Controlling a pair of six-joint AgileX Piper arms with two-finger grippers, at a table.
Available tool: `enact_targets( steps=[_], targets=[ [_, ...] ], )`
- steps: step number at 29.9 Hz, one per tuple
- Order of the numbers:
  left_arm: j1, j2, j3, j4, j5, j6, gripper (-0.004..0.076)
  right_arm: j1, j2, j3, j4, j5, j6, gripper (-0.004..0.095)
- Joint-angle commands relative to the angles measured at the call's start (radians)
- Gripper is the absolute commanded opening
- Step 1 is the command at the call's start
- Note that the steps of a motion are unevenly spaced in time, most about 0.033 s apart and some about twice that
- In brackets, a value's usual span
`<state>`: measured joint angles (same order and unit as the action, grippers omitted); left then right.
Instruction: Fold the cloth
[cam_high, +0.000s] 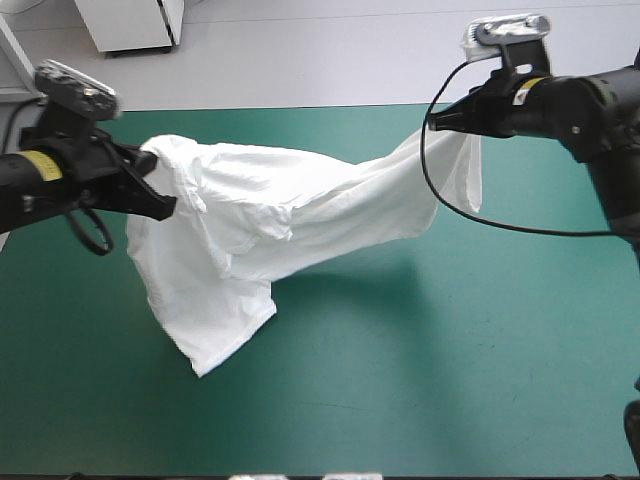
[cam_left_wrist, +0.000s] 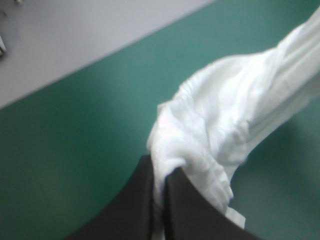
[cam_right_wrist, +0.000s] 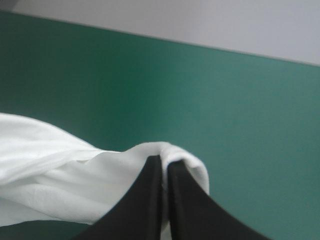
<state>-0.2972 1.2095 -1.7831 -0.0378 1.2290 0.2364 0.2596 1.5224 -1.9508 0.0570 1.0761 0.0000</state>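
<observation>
High view: the T-shirt (cam_high: 280, 215) is being held stretched between both arms above the teal-green surface (cam_high: 450, 380), its left part hanging down, the lowest corner perhaps touching the cover. The left end effector (cam_high: 165, 205) is being seen all but closed on a bunched edge, and the right end effector (cam_high: 440, 118) is likewise gripping a thin rolled edge. The garment is being carried twisted and gathered, so creases are likely being set for any fold. The slim right-hand pinch is judged liable to slip if more tension is being applied.

high camera looks down over my table (cam_high: 420, 380); wrist cameras peer close along my fingers (cam_left_wrist: 135, 210), all sharing the t-shirt (cam_high: 270, 215).
</observation>
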Motion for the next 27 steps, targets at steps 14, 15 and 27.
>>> enact_targets(
  steps=[14, 15, 27],
  targets=[
    [-0.064, -0.105, -0.464, -0.082, -0.038, 0.002, -0.001, -0.006, -0.359, -0.2, -0.019, -0.016, -0.006, -0.0013],
    [-0.064, -0.107, -0.47, -0.082, -0.032, 0.0, -0.001, -0.006, -0.371, -0.2, -0.019, -0.009, -0.006, -0.0013],
    [-0.064, -0.114, -0.315, -0.073, 0.058, -0.065, -0.001, -0.006, -0.462, 0.041, 0.0, 0.128, 0.015, -0.0013]
  ],
)
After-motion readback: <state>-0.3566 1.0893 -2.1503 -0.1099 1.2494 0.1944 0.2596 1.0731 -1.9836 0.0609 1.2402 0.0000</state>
